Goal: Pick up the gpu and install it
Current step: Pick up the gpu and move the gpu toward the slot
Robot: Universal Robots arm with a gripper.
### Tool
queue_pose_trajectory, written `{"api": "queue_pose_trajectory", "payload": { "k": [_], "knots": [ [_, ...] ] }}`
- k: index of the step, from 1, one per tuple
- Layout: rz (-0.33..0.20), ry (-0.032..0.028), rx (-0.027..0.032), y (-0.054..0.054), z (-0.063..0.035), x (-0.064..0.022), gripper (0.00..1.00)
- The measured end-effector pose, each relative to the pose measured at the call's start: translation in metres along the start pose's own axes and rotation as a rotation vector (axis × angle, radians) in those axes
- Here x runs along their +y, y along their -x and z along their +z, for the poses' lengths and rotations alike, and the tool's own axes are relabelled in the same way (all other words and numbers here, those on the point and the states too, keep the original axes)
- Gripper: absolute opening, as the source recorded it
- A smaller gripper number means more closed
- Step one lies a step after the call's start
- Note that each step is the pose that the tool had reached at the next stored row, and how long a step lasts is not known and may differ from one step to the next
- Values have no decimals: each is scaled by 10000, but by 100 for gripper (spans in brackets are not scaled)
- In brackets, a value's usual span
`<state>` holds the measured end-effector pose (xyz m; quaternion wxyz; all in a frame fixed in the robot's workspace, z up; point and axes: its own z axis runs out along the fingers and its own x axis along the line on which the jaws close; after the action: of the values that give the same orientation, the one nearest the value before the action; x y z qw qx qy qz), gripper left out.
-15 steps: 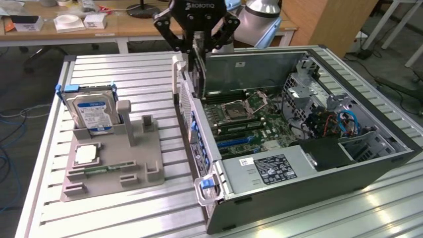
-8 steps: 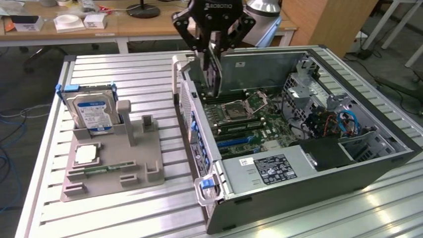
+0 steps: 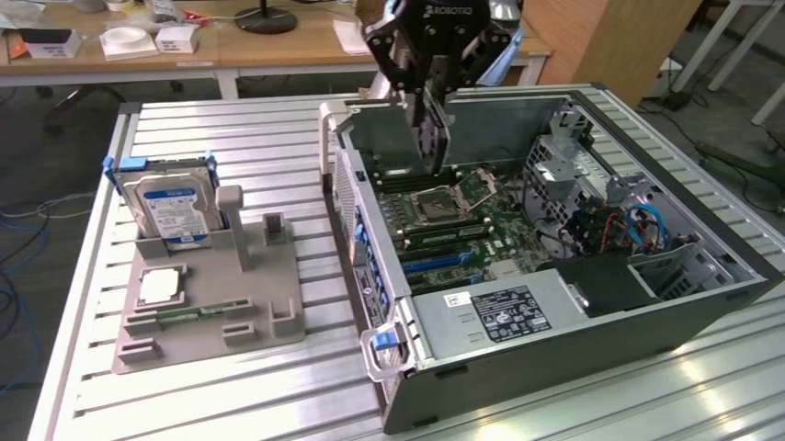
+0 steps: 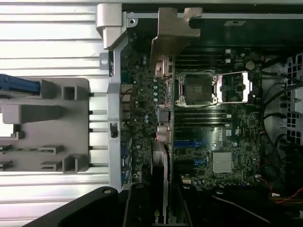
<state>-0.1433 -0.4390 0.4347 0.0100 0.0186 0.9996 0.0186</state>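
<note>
Above the open case [image 3: 589, 358], gpu [image 3: 432, 142] edge-on, upright, metal bracket [image 4: 173, 35]

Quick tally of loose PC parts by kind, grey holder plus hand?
Hard drive: 1
CPU: 1
Memory stick: 1
GPU, gripped in the hand: 1
Total: 4

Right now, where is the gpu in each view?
Exterior view: gpu hangs upright in the claw, over the open case.
Wrist view: gpu edge-on, beside the CPU socket.
Shared landmark: CPU socket.
</note>
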Motion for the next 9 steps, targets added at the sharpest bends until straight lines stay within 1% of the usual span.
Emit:
{"api": "queue_pose_trajectory", "payload": {
  "k": [5,9],
  "knots": [
    [2,-1,3,228,5,9,27],
    [1,-20,12,408,8,15,27]
  ]
}}
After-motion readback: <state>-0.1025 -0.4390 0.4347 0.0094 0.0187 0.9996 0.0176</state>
